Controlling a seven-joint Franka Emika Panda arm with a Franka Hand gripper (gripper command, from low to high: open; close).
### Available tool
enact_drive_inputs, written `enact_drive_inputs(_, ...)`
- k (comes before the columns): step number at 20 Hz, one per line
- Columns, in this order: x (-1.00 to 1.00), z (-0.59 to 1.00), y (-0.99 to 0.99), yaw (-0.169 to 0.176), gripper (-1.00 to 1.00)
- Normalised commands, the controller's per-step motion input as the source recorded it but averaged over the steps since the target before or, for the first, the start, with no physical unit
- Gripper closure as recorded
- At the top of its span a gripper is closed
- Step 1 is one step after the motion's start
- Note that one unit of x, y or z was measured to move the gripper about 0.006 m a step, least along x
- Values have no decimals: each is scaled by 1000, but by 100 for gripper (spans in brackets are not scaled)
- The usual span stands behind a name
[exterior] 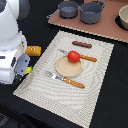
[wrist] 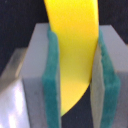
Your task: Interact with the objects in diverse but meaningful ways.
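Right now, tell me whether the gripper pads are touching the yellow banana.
Touching. The wrist view shows the yellow banana wedged between the green pads of the gripper, both pads pressed against its sides with no gap.

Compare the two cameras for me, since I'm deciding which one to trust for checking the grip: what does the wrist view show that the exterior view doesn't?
Only the wrist view shows the gripper closed on the banana, its green pads pressing both sides. Only the exterior view shows the tomato on the plate, the sausage, bread loaf, fork and two pots. Both share the banana, just a yellow tip in the exterior view.
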Motion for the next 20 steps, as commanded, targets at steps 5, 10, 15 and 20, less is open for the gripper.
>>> enact_drive_inputs(5, -134, 949, 0, -7, 100)
enact_drive_inputs(10, 364, 1000, -1, -28, 100)
enact_drive_inputs(15, 953, 961, -12, -2, 100)
enact_drive_inputs(20, 1000, 698, -103, -4, 100)
